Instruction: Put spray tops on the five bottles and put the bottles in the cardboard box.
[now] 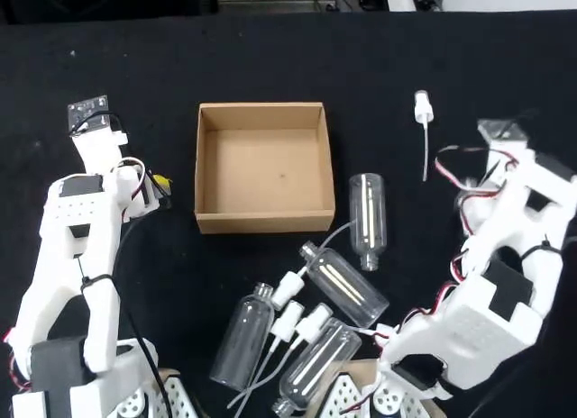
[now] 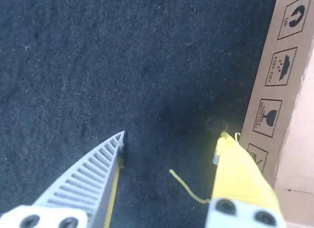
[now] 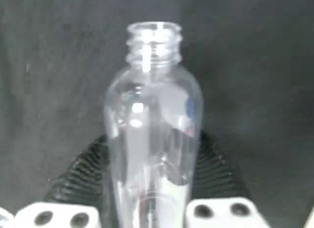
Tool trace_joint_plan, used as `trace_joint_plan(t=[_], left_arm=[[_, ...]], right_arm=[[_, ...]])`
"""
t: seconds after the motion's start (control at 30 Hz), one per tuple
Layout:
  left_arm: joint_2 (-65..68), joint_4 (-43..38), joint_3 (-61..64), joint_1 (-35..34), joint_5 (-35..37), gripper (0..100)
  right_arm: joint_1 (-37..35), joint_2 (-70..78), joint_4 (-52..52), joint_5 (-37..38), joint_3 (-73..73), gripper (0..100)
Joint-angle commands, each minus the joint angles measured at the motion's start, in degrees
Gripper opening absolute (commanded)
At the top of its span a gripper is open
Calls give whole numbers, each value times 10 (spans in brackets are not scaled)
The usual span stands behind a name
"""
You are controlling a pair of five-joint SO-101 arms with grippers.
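One bottle (image 3: 154,90) clamped in my right pincer (image 3: 153,154), neck bare, black desk behind it. Left pincer (image 2: 171,139) released, yellow tip just beside the box (image 2: 282,90) wall, over the desk (image 2: 98,66). Between my arms, lying flat: nearest bottle (image 1: 315,366), second bottle (image 1: 242,337), third bottle (image 1: 347,287), with three tops (image 1: 288,321) bunched among them. Fourth bottle (image 1: 367,215) lies near the box's corner. Box stands open side up. Farthest out, lone top (image 1: 423,112) with its tube, well apart from the rest.
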Motion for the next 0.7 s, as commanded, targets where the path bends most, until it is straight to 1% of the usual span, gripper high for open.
trace_joint_plan(t=[0.0, 0.1, 0.17, 0.3, 0.37, 0.43, 0.53, 0.67], left_arm=[[-25, -11, -3, -6, 4, 270], [-25, -11, -3, -7, 4, 270], [-25, -11, -3, -7, 4, 270], [-24, -11, -3, -7, 4, 270], [-23, -11, -3, -7, 4, 270], [-20, -23, -2, -7, 4, 270], [-23, -45, 14, -7, 4, 270], [-25, -55, 22, -7, 4, 270]], right_arm=[[13, -58, 32, -22, -77, 17], [10, -97, 22, -69, -78, 11], [12, -124, -42, -107, -41, 11], [11, -191, -242, -142, 120, 11], [11, -222, -364, -150, 204, 11], [15, -243, -491, -182, 269, 11], [11, -240, -638, -211, 332, 11], [-4, -179, -790, -218, 371, 11]])
